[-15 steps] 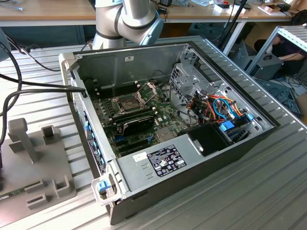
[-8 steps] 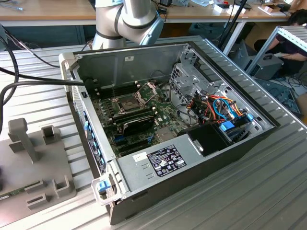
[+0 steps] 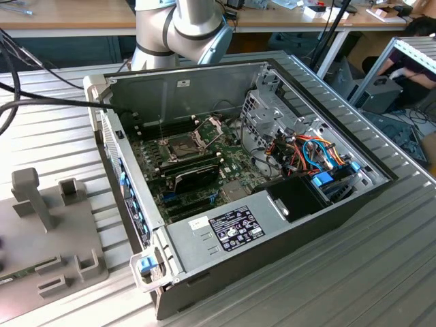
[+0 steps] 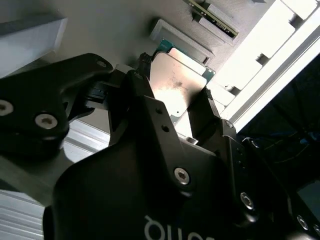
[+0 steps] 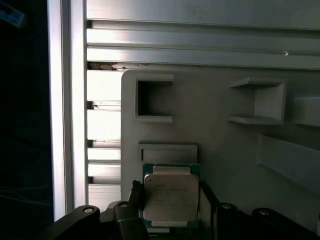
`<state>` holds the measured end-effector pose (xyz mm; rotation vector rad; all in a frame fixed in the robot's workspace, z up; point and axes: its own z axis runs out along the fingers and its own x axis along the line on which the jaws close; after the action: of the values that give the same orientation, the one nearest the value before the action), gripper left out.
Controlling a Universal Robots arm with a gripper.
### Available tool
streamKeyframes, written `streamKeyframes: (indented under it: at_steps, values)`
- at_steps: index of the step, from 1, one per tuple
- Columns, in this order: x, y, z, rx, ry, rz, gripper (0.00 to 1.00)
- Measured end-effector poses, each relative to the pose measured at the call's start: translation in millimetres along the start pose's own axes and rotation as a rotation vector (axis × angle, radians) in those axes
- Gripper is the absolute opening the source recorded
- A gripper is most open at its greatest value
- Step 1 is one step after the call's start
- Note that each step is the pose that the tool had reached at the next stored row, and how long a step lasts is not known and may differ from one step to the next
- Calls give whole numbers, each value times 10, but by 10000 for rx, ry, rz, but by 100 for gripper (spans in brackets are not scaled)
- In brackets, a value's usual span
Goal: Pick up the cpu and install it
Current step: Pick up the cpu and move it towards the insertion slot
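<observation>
The cpu (image 5: 171, 197) is a small square chip with a silver-grey metal top on a green edge. It sits over the grey fixture plate (image 5: 220, 145), just below a shallow raised rim (image 5: 167, 151). My gripper (image 5: 171, 192) has a black finger against each of two opposite sides of the chip. In the second wrist view the cpu (image 4: 177, 85) shows its shiny top between the two black fingers (image 4: 146, 70), and the gripper (image 4: 175, 85) looks shut on it. The open computer case (image 3: 238, 225) holds the motherboard (image 3: 197, 170), with the socket (image 3: 178, 144) and its raised metal frame (image 3: 208, 126).
The grey fixture (image 3: 48, 231) with upright blocks lies on the ribbed metal table (image 3: 340, 272) at the exterior view's left. Inside the case are a black module (image 3: 194, 178), a drive cage (image 3: 266, 116) and coloured cables (image 3: 313, 153). A person sits at the far right (image 3: 415, 61).
</observation>
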<state>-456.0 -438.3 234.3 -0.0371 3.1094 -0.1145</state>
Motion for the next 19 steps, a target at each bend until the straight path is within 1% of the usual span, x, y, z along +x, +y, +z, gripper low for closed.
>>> streamKeyframes:
  at_steps: [3, 7, 8, 9, 10, 11, 12, 13, 14, 16, 19]
  values:
    - [-3, -7, -98, 1, -1, -1, 55]
    - [-7, -19, -256, 3, 0, 0, 55]
    - [-9, -23, -313, 2, -1, 1, 55]
    - [-10, -26, -352, 2, -1, 1, 55]
    - [-12, -31, -418, 3, -1, 0, 55]
    - [-13, -34, -464, 3, -1, 0, 55]
    - [-15, -40, -540, 3, 0, 0, 55]
    - [-17, -44, -590, 2, -1, 0, 55]
    - [-18, -46, -626, 2, -2, 0, 55]
    - [-22, -55, -739, 5, 0, 0, 55]
    - [-25, -63, -851, 8, 0, -1, 55]
